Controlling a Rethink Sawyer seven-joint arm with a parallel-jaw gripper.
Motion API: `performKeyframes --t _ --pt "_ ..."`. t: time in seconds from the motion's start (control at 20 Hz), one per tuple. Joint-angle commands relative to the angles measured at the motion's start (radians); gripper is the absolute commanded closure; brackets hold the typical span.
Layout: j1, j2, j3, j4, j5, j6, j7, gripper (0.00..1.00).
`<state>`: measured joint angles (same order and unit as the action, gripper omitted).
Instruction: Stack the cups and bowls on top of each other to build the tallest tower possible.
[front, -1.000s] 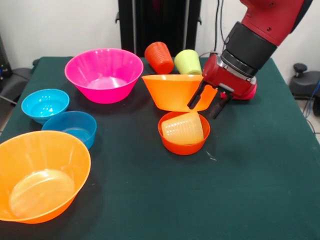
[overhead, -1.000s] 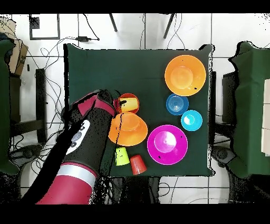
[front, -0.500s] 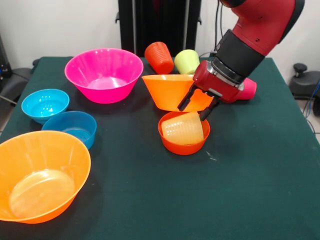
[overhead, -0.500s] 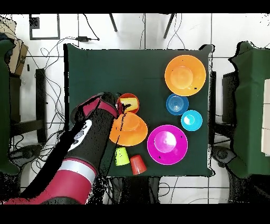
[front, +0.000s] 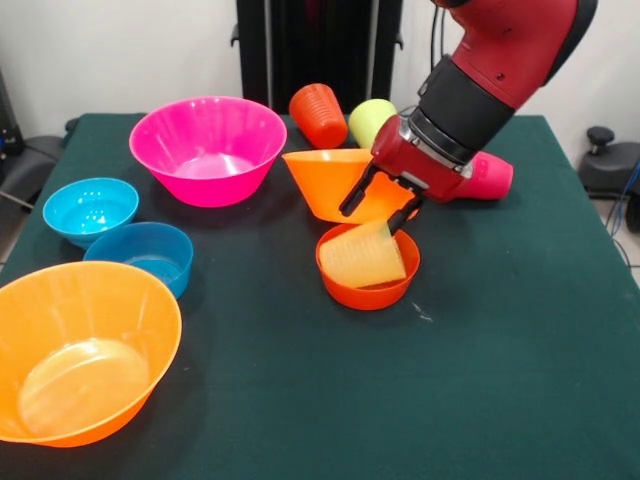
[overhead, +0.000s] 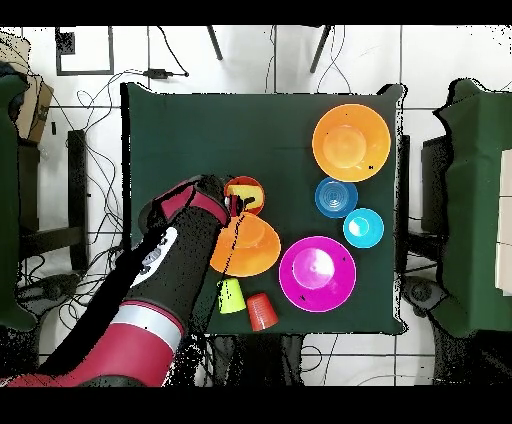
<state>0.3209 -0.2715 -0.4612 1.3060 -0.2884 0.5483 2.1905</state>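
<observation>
Across the table (front: 520, 380): large orange bowl (front: 80, 350) at 8 o'clock, magenta bowl (front: 208, 148) at 11, second large orange bowl (front: 340, 180) near centre, two blue bowls (front: 140, 255) at 9, orange, lime and pink cups toward 12 to 1. Over the last second, swung leftward and lower, the gripper (front: 378, 208) now spread open, gripping nothing, just above the small red-orange bowl (front: 368, 282); the ribbed yellow cup (front: 362, 257) inside tipped more steeply. Cup rim directly below the jaws at 6 o'clock, likely touching one fingertip — probably a grasp starting, no tower yet
</observation>
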Motion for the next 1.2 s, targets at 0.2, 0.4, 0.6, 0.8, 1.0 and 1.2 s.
performKeyframes --t 0.2,0.4,0.6,0.8,1.0,1.2 --pt "-0.002 0.014 0.047 0.002 0.040 -0.005 0.154 0.00" --pt "-0.016 0.015 0.045 -0.012 0.032 -0.024 0.133 0.00" --pt "-0.053 0.007 0.065 -0.021 0.028 -0.036 0.094 0.00" --pt "-0.081 -0.003 0.089 -0.016 0.029 -0.047 0.069 0.00" --pt "-0.145 -0.033 0.147 0.001 0.026 -0.073 0.008 0.00" --pt "-0.212 -0.074 0.211 0.032 0.018 -0.087 -0.051 0.00"
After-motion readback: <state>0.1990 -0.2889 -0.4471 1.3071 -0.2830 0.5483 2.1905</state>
